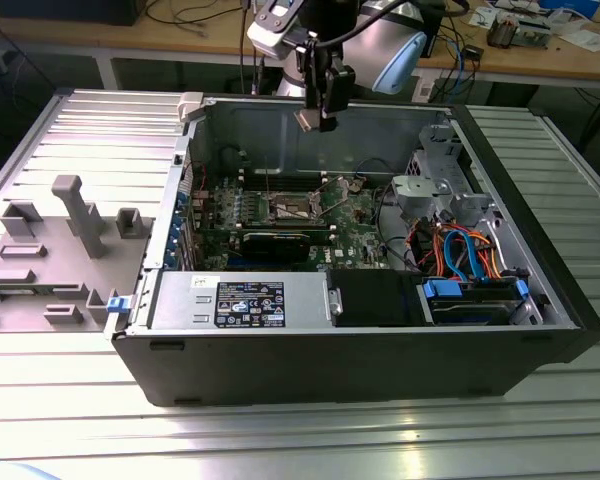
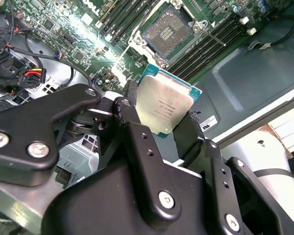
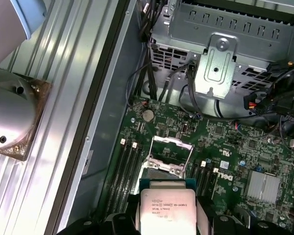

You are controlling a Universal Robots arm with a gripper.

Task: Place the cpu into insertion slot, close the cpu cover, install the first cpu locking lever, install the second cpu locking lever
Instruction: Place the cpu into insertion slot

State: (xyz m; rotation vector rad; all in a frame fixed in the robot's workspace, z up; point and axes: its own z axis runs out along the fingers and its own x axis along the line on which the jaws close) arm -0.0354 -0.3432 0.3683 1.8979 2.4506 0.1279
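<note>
Above the insertion slot (image 2: 166,30), claw (image 2: 160,116) grips cpu (image 2: 165,104).

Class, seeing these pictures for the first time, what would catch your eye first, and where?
The cpu, a silver square, sits gripped in the black claw above the green board. Beyond it, in the second wrist view, the insertion slot lies uncovered and empty. In the exterior view, the open black computer case rests on a ribbed metal table.

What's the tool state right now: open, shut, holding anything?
tool: shut on the cpu, which it holds in the air, clear of the insertion slot; chip not yet seated.
</note>
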